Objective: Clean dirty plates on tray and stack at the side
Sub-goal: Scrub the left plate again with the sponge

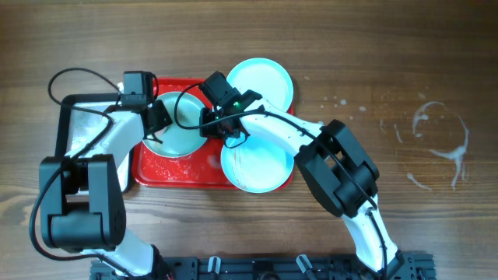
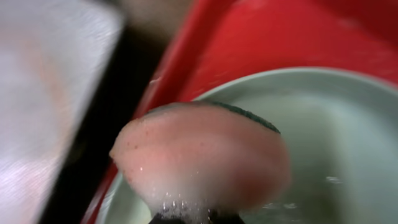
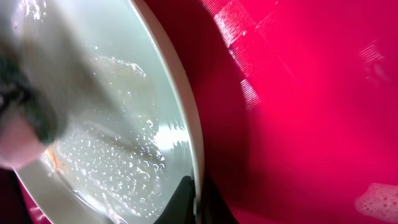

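Overhead view: bright, even light from above, sharp focus. The arms cast only soft, faint shadows on the table (image 1: pixel 373 47).

Left wrist view: heavy blur throughout. The sponge (image 2: pixel 199 165) is too close to the lens, and the pan (image 2: pixel 43 112) is washed out by glare.

Right wrist view: white glare patches on the tray (image 3: pixel 311 143), a highlight along the plate (image 3: pixel 118 124) rim, left edge blurred.

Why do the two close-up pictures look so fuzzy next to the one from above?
Overhead: sharp and evenly lit. Left wrist: the pink sponge sits too near the lens, soft all over; the metal pan is washed out by glare. Right wrist: the soapy plate is in focus at its rim, blurred at far left; bright reflections streak the red tray.
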`<state>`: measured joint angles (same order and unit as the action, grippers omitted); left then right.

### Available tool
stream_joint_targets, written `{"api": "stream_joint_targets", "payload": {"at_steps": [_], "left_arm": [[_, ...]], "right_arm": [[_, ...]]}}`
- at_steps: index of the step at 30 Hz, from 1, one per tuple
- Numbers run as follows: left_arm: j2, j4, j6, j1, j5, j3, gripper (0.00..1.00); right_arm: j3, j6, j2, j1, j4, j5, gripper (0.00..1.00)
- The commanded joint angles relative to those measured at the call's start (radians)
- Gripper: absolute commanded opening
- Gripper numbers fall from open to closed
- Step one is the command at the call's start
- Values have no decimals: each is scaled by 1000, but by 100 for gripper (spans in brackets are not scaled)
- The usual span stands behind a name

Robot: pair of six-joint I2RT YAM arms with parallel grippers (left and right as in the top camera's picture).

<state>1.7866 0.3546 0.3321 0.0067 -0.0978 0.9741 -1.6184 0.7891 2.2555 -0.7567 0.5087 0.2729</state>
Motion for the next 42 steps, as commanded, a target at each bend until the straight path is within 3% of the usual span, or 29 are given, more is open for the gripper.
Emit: {"api": "stream_joint_targets", "payload": {"at_steps": [1, 9, 12, 18, 23, 27, 30, 35, 42], "left_arm": [[46, -48, -133, -5, 314, -24, 4], [46, -37, -322, -5, 542, -24, 4], [46, 21, -324, -3, 523, -24, 4], [46, 215, -14, -3, -82, -24, 4], [46, 361, 84, -3, -330, -24, 4], [46, 325, 157, -3, -411, -24, 4], [46, 198, 185, -4, -356, -24, 4], [46, -53, 19, -5, 127, -24, 4], [46, -124, -182, -5, 406, -24, 4]], "right_arm": [[24, -30, 45, -3, 19, -17, 4], [24, -30, 45, -3, 19, -17, 4], [24, -31, 45, -3, 20, -17, 4], [24, -31, 45, -3, 22, -17, 4], [24, -31, 45, -3, 20, -17, 4], [24, -31, 45, -3, 21, -17, 4], [24, -31, 45, -3, 21, -17, 4], [24, -31, 45, -3, 21, -17, 4], [24, -31, 45, -3, 18, -17, 4]]}}
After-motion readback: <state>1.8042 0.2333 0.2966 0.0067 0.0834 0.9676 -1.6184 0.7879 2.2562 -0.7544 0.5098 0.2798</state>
